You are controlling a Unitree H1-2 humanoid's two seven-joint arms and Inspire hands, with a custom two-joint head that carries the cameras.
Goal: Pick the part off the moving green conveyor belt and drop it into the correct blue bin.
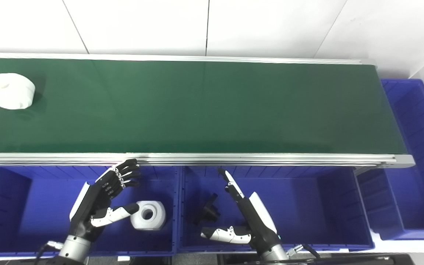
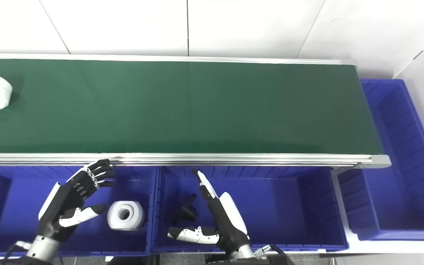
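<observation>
A white round part [image 1: 11, 91] lies at the far left of the green conveyor belt [image 1: 197, 106]. My left hand [image 1: 101, 197] is open and empty above the left blue bin [image 1: 9, 206], just below the belt's front rail. A second white round part [image 1: 148, 215] lies in that bin, right of the hand. My right hand [image 1: 245, 211] is open and empty above the middle blue bin [image 1: 307, 206], fingers pointing toward the belt. A small black part [image 1: 208, 210] lies in the middle bin, left of that hand.
A third blue bin [image 1: 418, 121] stands at the belt's right end and runs down the right side. The belt's aluminium front rail [image 1: 234, 159] separates belt and bins. A white wall is behind the belt.
</observation>
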